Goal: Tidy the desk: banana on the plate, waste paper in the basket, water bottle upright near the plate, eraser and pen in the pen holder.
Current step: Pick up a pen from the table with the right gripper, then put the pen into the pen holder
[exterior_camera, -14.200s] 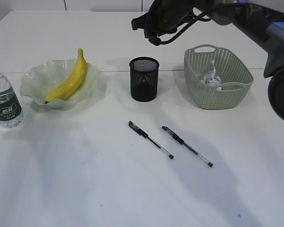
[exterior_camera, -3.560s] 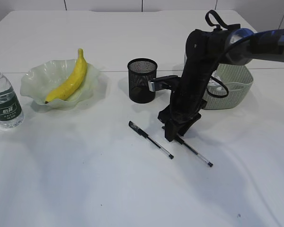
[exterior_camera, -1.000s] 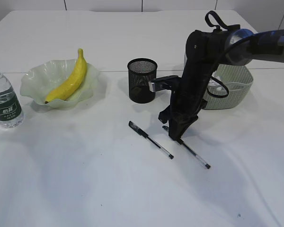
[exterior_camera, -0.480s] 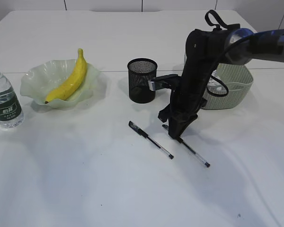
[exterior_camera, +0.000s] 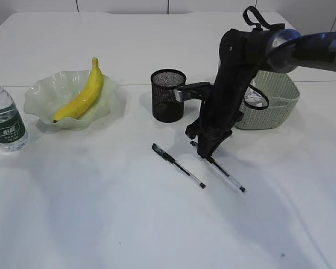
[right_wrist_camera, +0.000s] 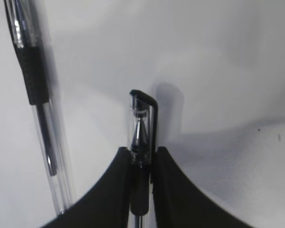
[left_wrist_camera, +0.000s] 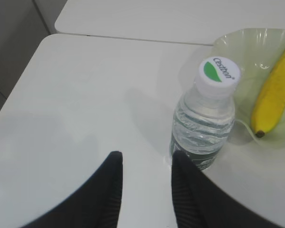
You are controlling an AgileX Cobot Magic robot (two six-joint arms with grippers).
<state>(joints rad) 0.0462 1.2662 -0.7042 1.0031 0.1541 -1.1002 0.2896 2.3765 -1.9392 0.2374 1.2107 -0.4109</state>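
Note:
My right gripper point(exterior_camera: 205, 151) is shut on a clear pen with a black cap point(exterior_camera: 227, 176), gripping it near the capped end point(right_wrist_camera: 142, 124) and lifting that end off the table. A second pen point(exterior_camera: 178, 165) lies to its left on the table, seen also in the right wrist view point(right_wrist_camera: 35, 90). The black mesh pen holder point(exterior_camera: 169, 94) stands behind. The banana point(exterior_camera: 82, 96) lies in the green plate point(exterior_camera: 42, 95). The water bottle point(exterior_camera: 5, 124) stands upright left of the plate. My left gripper point(left_wrist_camera: 143, 161) is open, held well above the table, short of the bottle point(left_wrist_camera: 206, 118). Crumpled paper point(exterior_camera: 259, 100) sits in the green basket point(exterior_camera: 280, 98).
The white table's point(exterior_camera: 101, 213) far edge runs behind the plate and basket. The right arm point(exterior_camera: 238, 73) hides part of the basket. The table's left edge point(left_wrist_camera: 19, 90) shows in the left wrist view.
My right gripper has come down to the pen's capped end; the pen's far tip has shifted a little left and up. The left side has not changed.

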